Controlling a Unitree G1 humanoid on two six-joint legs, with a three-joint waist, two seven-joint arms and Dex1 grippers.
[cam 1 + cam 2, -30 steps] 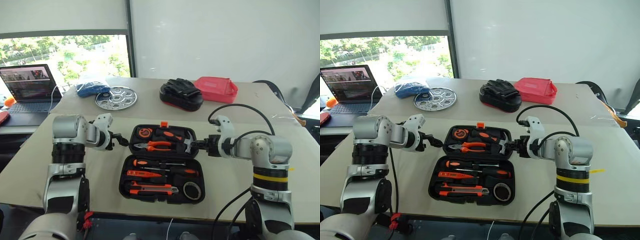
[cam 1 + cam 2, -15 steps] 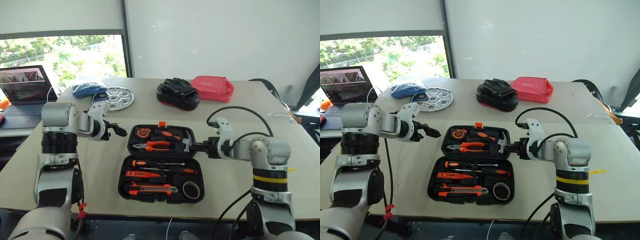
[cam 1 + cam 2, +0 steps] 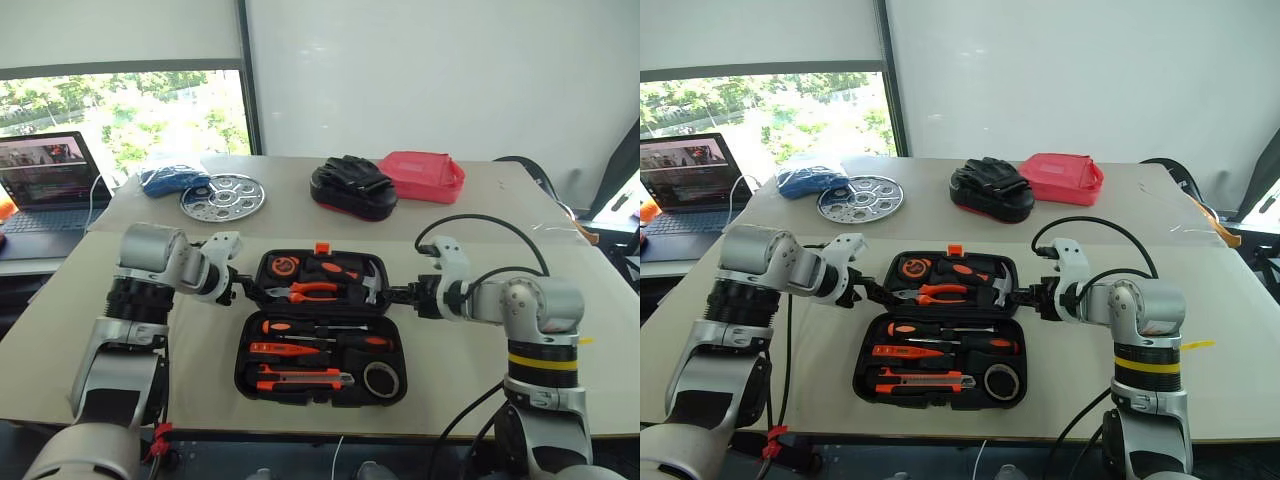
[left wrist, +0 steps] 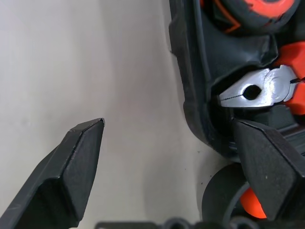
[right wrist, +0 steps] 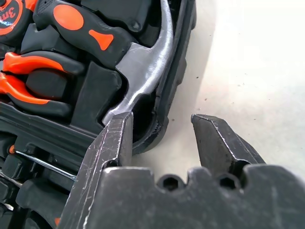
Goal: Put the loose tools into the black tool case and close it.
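Observation:
The black tool case (image 3: 243, 372) lies open and flat in the middle of the table. In its near half sit two screwdrivers (image 3: 312, 327), a slim orange tool (image 3: 284, 349), a utility knife (image 3: 300, 380) and a tape roll (image 3: 383, 379), all in moulded slots. The far half holds pliers (image 3: 312, 292), a hammer and a tape measure. My left gripper (image 3: 241, 289) is open at the far half's left rim (image 4: 190, 90), one finger over the table and one over the inside. My right gripper (image 3: 396, 293) is open astride the right rim (image 5: 178, 81), beside the hammer head (image 5: 143, 71).
At the back of the table lie a round perforated steel plate (image 3: 222, 196), a blue bundle (image 3: 172, 180), black gloves on a red-edged base (image 3: 350, 186) and a red pouch (image 3: 422, 176). A laptop (image 3: 45, 185) stands on a side table to the left. A black cable (image 3: 490, 222) loops over my right arm.
My left gripper swung out and up to the left, then came back down to the case's left rim. My right gripper stayed at the right rim. The view shifted slightly.

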